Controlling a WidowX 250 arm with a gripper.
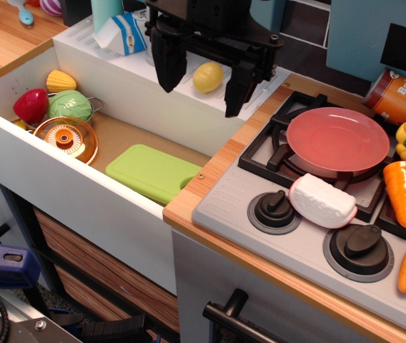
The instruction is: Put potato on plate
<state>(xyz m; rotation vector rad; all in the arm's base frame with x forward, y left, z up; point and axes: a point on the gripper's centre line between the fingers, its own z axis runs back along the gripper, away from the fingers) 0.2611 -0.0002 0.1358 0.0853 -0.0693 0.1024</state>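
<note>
Stovetop carries the plate (pixel 337 138) — bare — while the spread hand (pixel 201 80) hovers above and in front of the potato (pixel 208 76).

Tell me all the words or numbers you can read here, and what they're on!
"BE": white letters on the round red-brown tin can lying at the stove's back; the rest is cut off.
The small blue-and-white carton shows no readable print.
Nothing else carries text.

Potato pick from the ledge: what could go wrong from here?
1. The potato is smooth and rounded, sitting behind and below the open end effector fingers; it may squirt out on closing.
2. It rests on the sink ledge, so a nudge could roll it into the basin.
3. The plate sits on the burner grate and might shift on release.
</note>
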